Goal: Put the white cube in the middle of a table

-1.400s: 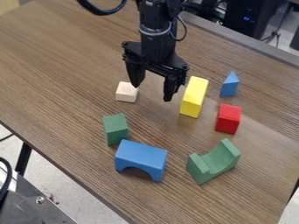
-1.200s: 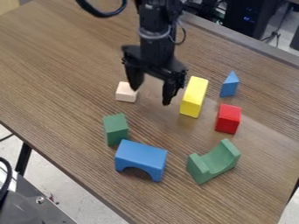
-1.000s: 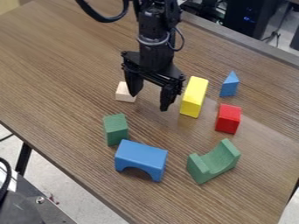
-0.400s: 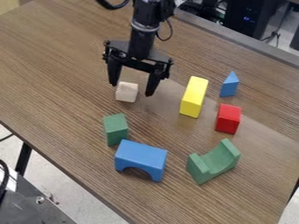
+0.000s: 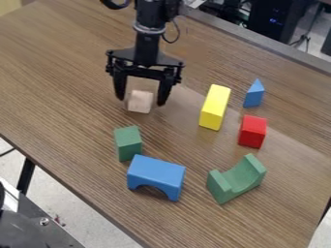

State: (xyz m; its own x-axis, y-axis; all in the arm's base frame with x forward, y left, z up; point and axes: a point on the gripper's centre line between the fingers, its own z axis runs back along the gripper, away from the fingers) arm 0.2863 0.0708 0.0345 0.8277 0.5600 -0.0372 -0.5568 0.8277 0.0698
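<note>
White cube [image 5: 140, 102] on table [image 5: 71, 111] (tool [image 5: 141, 100] near)

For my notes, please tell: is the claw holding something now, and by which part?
Nothing seems held: the claw is open, its fingers apart on both sides of the white cube.

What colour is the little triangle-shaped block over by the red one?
The triangular block is blue, seen best in the camera view.
</note>
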